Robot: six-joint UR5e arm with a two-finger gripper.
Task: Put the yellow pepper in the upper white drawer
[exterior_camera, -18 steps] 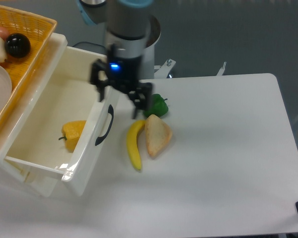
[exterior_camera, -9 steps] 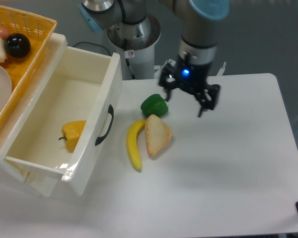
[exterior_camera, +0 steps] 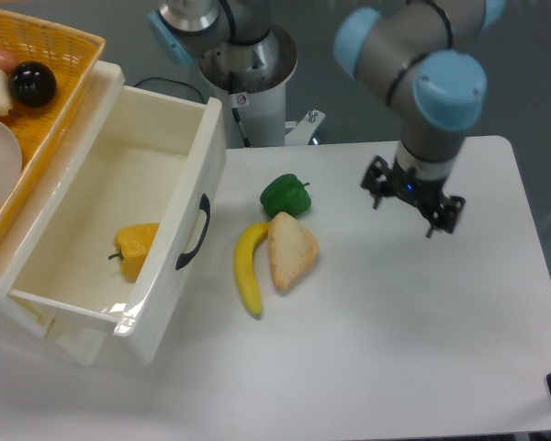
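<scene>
Currently: white table (exterior_camera: 422, 340) fills most of the view, with the upper white drawer (exterior_camera: 101, 303) pulled out on its left side, black curved handle (exterior_camera: 196, 233) on the front panel facing the table centre. A yellow wicker basket (exterior_camera: 60, 87) overlaps the drawer's upper-left corner; it holds a black ball (exterior_camera: 32, 84), part of a white dish (exterior_camera: 0, 170) and some pale round items at the frame edge.

UR5e arm (exterior_camera: 413, 69) reaches in from the top, grey links with light-blue joint caps, wrist pointing down over the right half of the table. Gripper (exterior_camera: 410, 200) sits above bare tabletop, well apart from the drawer and from the food cluster. Fingers (exterior_camera: 439, 220) are spread with an empty gap between them; nothing is held.

Food cluster near table centre, just right of the drawer front: banana (exterior_camera: 249, 272) lying roughly lengthwise, a bread piece (exterior_camera: 289, 252) touching its right side, green pepper (exterior_camera: 285, 196) just above both.

Yellow pepper (exterior_camera: 135, 248) is inside the drawer, lying on the drawer floor near the front wall, short dark stem pointing left. Not touching the handle side as far as I can tell; contact with the front wall is unclear from this angle.
</scene>
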